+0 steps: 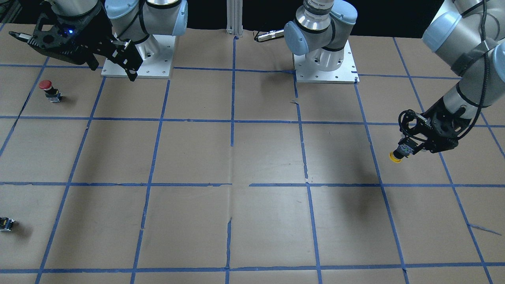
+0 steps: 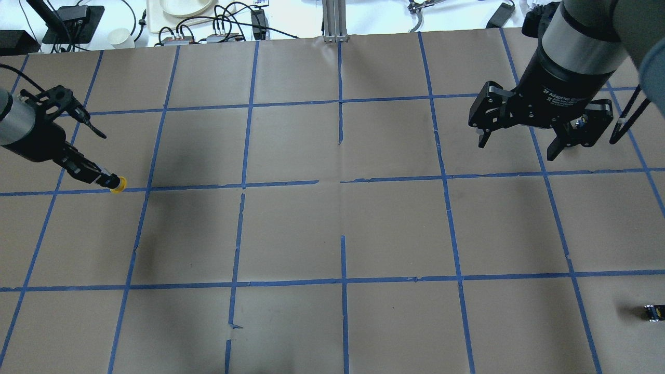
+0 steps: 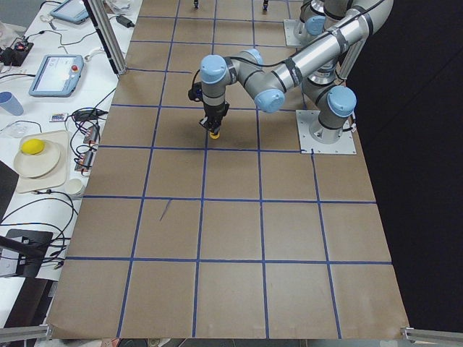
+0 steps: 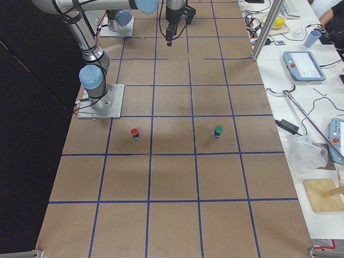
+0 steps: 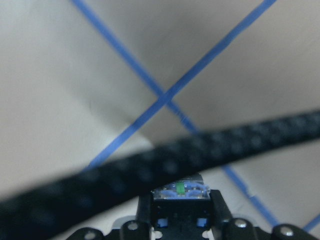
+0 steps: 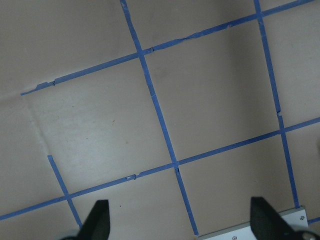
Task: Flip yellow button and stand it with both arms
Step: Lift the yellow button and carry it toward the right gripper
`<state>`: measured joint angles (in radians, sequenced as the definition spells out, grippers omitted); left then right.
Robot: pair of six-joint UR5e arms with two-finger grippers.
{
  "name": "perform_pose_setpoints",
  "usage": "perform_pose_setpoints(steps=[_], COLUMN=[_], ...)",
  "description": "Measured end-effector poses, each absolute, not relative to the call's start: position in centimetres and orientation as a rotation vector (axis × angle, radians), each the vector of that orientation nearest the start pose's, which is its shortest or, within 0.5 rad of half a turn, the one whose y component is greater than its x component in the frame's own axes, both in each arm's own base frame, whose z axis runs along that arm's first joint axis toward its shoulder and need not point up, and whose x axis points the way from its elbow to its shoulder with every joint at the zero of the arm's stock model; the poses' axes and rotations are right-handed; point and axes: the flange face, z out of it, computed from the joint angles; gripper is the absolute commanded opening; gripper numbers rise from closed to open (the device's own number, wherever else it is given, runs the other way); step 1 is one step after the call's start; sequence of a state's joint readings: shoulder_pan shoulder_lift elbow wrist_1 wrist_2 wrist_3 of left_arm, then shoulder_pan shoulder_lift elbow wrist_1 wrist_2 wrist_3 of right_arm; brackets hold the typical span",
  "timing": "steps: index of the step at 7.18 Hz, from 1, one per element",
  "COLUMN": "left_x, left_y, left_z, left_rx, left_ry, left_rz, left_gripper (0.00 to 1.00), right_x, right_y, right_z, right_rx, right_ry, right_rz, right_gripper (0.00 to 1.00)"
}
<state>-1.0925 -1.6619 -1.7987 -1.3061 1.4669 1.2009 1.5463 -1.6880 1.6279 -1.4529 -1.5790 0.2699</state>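
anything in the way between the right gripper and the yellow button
Nothing visible. Only bare taped table lies between the open right gripper and the yellow button, which the left gripper holds.

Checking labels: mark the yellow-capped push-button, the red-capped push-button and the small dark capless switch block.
Yellow-capped push-button (image 1: 395,156): front-facing view, yellow cap.
Red-capped push-button (image 1: 46,84): front-facing view, red cap.
Small dark capless switch block (image 2: 653,312): overhead view, its body.
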Motion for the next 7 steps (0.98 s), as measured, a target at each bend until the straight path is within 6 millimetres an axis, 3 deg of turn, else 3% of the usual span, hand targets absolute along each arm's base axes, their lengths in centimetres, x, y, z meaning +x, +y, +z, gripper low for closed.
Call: perform_pose_setpoints(steps=[1, 3, 5, 7], left_x=[7.3, -2.1, -12.8, -18.3], left_y=[-52.7, -54.1, -51.9, -49.4], left_z=[39.0, 43.8, 47.1, 49.6], left_rx=[1.098, 1.008, 0.970, 0.749], left_ry=[3.142, 3.372, 3.619, 3.915], left_rz=[-0.096, -0.185, -0.181, -0.147], left_gripper=[0.21, 0.21, 0.19, 0.18], right_x=[12.2, 12.2, 12.2, 11.9], right_y=[-43.9, -43.8, -44.0, -44.6], right_z=[50.3, 50.3, 50.0, 49.7], right_rx=[0.463, 0.463, 0.466, 0.485], right_ry=[3.122, 3.122, 3.122, 3.113], right_rz=[0.089, 0.093, 0.103, 0.119], right_gripper=[1.00, 1.00, 1.00, 1.00])
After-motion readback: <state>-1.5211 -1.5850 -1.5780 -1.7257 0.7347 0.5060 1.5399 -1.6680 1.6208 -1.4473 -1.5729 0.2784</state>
